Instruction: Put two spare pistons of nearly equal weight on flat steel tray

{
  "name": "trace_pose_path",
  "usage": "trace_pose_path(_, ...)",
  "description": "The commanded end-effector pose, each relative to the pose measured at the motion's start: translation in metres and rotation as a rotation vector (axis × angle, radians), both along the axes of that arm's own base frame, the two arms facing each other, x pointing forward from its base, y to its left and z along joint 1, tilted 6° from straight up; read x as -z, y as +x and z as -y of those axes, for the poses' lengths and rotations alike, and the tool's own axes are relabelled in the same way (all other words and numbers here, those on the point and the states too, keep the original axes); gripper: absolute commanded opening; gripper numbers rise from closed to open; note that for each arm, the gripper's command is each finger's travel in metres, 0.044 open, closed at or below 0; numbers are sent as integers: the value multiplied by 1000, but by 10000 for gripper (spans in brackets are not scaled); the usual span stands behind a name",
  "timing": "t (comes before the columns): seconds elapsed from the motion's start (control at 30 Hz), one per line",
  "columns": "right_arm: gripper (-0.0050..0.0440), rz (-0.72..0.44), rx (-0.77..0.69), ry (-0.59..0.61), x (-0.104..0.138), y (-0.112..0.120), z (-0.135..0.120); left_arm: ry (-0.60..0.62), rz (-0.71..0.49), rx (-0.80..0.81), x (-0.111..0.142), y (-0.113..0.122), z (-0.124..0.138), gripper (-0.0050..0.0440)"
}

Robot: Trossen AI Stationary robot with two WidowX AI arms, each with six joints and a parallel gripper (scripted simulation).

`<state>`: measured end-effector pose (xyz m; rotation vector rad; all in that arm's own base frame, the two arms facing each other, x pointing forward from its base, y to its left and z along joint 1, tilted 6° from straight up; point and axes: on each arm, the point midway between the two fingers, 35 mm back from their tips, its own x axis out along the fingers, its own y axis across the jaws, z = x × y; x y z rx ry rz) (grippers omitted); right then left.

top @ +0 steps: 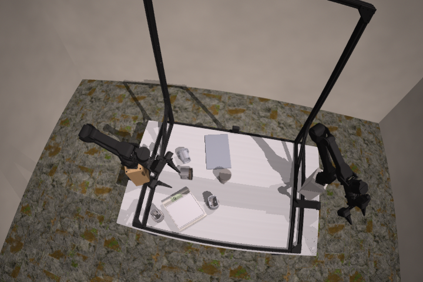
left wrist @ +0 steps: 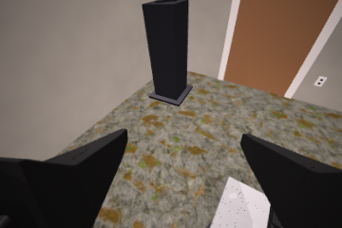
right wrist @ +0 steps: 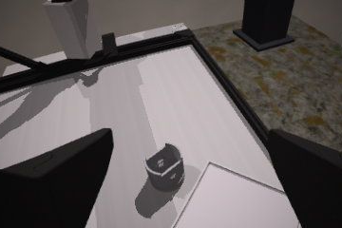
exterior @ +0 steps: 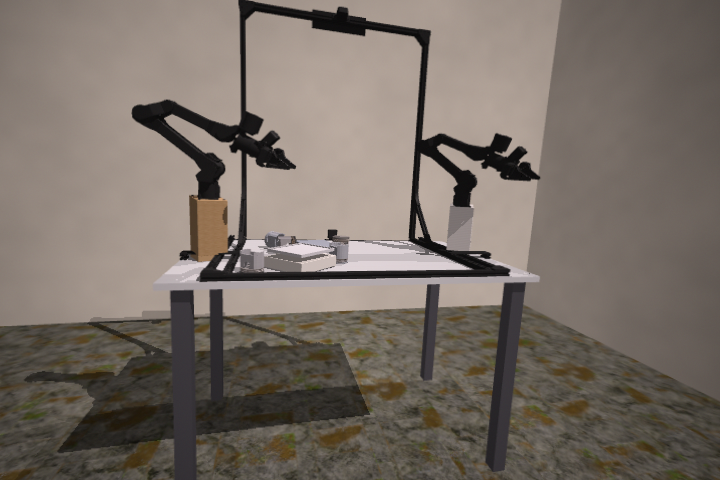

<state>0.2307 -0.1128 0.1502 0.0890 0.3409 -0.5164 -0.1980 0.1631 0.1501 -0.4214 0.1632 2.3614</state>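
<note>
The flat steel tray (top: 217, 151) lies at the back of the bench, nothing on it. Five pistons are beside it: one (top: 183, 154) (exterior: 273, 239) tipped on its side, one (top: 186, 173) lying in front of that, one (top: 224, 175) standing near the tray's front edge, one (top: 212, 201) (right wrist: 165, 170) standing open end up right of the scale, one (top: 156, 215) (exterior: 252, 260) standing left of the scale. My right gripper (top: 174, 179) (exterior: 290, 166) (right wrist: 190, 138) is open and empty, high above the bench. My left gripper (top: 356, 218) (exterior: 533, 178) (left wrist: 185, 136) is open and empty in the air, beyond the bench edge.
A white scale (top: 185, 210) (exterior: 304, 263) (right wrist: 240, 204) with a green display (top: 174, 198) stands at the front left; its pan bears nothing. A black frame (top: 218, 243) (exterior: 355, 275) rings the bench, with tall posts. The arms stand on a brown block (top: 137, 174) and a pale block (top: 310, 187).
</note>
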Motion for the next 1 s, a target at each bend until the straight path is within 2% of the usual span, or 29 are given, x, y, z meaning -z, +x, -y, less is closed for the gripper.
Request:
trace_pose_path(0.0, 378, 0, 55, 2, 0, -9, 18, 0, -3, 83, 0, 13, -15, 440)
trace_pose_path(0.1, 378, 0, 135, 2, 0, -17, 30, 1, -3, 115, 0, 24, -26, 440)
trace_pose_path(0.2, 378, -45, 138, 32, 6, -21, 42, 1, -3, 195, 0, 35, -35, 440)
trace_pose_path(0.3, 378, -67, 140, 47, 10, -20, 45, 1, -3, 200, 0, 39, -39, 440)
trace_pose_path(0.8, 378, -403, 166, 263, 80, -6, 68, 1, -3, 509, 0, 104, -76, 440)
trace_pose_path(0.87, 378, -403, 166, 263, 80, -6, 68, 1, -3, 509, 0, 104, -76, 440)
trace_pose_path(0.97, 378, -471, 170, 305, 92, -5, 70, 1, -3, 589, 0, 118, -81, 440)
